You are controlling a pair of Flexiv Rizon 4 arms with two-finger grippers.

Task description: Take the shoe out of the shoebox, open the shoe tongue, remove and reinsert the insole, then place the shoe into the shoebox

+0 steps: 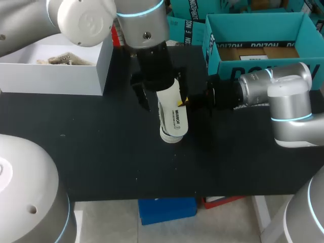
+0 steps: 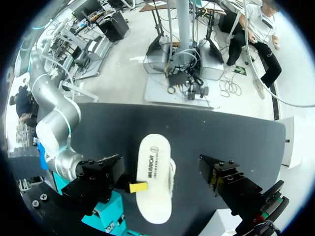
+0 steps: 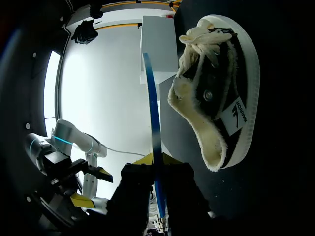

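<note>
Right claw (image 3: 157, 160) around white insole (image 3: 154, 132), edge-on

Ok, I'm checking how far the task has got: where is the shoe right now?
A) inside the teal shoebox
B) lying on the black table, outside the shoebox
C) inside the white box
B: the shoe lies on the black table, apart from the teal shoebox behind it.

A black fleece-lined shoe (image 3: 219, 91) with a white rubber sole and cream laces stood upright mid-table. Its thin white printed insole (image 2: 153, 169) was out, close against it. The open teal cardboard shoebox (image 1: 253, 25) stood far right.
</note>
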